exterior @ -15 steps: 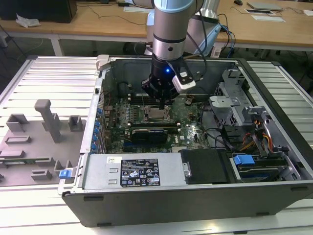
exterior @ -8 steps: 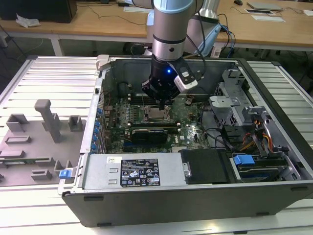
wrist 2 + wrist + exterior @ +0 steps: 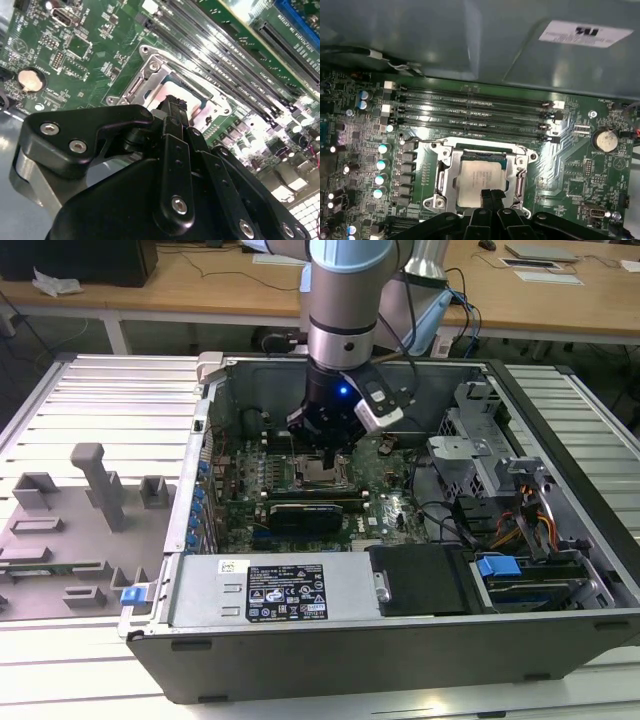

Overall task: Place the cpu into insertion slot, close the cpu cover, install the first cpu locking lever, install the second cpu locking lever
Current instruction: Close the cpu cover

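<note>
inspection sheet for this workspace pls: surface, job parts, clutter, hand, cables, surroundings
surface: slatted metal table carrying an open pc case
job's things: cpu lies in the window of the cover, which looks folded down flat around it
clutter: grey fixture tray on the table, at the exterior view's left of the case
hand: hand shut, tips at the cpu's edge
cables: coloured cable bundle inside the case, at the exterior view's right
surroundings: wooden desks behind the table
</note>
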Controlling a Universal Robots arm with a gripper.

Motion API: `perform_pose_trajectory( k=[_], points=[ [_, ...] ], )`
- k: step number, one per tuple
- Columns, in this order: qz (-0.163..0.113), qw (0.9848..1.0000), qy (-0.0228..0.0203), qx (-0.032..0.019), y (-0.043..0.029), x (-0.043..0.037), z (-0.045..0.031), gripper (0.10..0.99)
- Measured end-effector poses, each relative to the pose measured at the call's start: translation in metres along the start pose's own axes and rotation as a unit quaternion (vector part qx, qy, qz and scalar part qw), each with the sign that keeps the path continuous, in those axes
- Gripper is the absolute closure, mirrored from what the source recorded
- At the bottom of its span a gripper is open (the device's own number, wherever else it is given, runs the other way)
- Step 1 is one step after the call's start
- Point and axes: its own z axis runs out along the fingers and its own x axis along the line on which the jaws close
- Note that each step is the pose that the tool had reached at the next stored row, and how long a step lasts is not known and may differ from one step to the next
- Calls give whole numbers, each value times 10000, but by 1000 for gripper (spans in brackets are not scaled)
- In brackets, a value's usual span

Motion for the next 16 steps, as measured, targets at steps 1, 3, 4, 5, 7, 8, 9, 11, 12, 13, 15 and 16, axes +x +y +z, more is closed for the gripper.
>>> perform_pose_trajectory(
  k=[1,3,4,5,7,8,9,11,12,13,15,16],
  points=[
    [-1,10000,-1,-1,0,14,5,980],
    [-4,10000,-6,1,5,74,16,980],
    [-6,10000,-9,0,9,98,20,980],
    [-13,10000,-15,1,13,141,27,980],
    [-71,10000,-20,1,18,183,49,980],
    [-106,9999,-20,1,18,188,59,980],
    [-127,9999,-20,2,21,221,72,980],
    [-136,9999,-22,1,30,284,102,980],
    [-142,9999,-22,1,33,302,129,980],
    [-151,9999,-22,1,35,321,164,980],
    [-156,9999,-21,1,39,345,179,980],
    [-157,9999,-22,1,40,350,183,980]
  ],
)
